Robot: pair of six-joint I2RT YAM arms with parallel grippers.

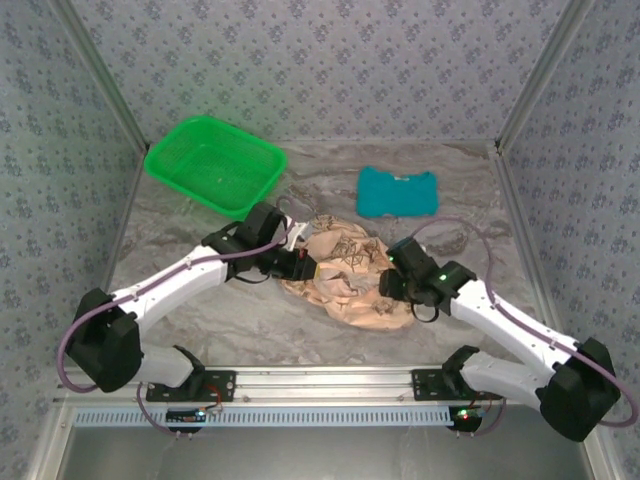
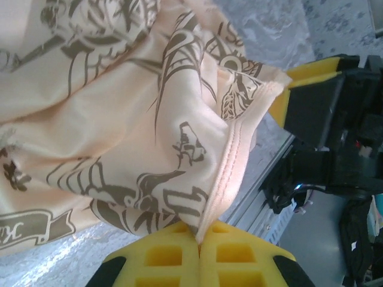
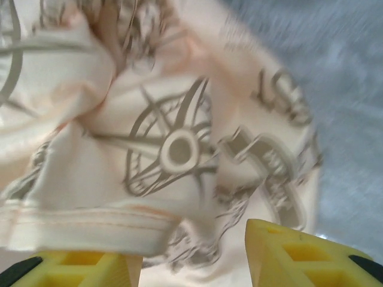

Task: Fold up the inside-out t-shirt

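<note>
Arms (image 1: 180, 275) (image 1: 510, 320) inward, tools (image 1: 305, 265) (image 1: 385, 285) on t-shirt (image 1: 345, 255)

The crumpled inside-out t-shirt (image 1: 345, 280) takes up the middle of the counter (image 1: 330, 345). The left arm (image 1: 190, 275) and right arm (image 1: 500, 320) slant in on it from either side and bar both near flanks. A green basket (image 1: 239, 136) blocks the far left corner, and a teal garment (image 1: 397, 192) lies far right of centre. An open lane runs between those two. A bare strip lies between the shirt and the near rail (image 1: 320, 380). Patterned walls (image 1: 330, 60) close three sides.
</note>
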